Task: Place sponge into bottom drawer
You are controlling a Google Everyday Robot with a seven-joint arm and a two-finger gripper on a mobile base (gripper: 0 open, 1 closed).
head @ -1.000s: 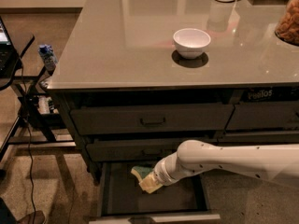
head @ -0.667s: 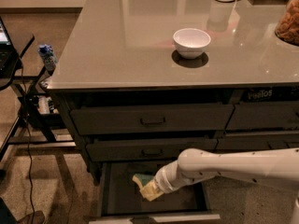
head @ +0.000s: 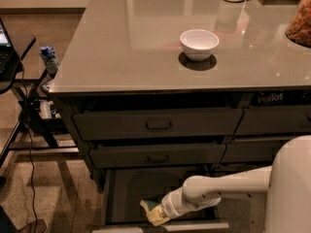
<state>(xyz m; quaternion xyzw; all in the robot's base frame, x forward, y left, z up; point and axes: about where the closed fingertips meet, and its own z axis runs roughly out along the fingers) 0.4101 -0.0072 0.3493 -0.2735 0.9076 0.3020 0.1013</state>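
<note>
Tool [head: 160, 211] is pinching sponge [head: 151, 213], hanging low inside bottom drawer [head: 133, 188] near front lip. Releasing here is risking sponge catching lip, tumbling out.

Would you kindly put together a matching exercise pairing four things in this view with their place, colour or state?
Things:
1. sponge
2. white bowl
3. bottom drawer
4. hand

Descriptions:
A. pulled open
B. standing on the tabletop
C. yellow and green
D. low inside the open drawer, at the sponge, on the end of the white arm

Pairs: 1-C; 2-B; 3-A; 4-D
</note>
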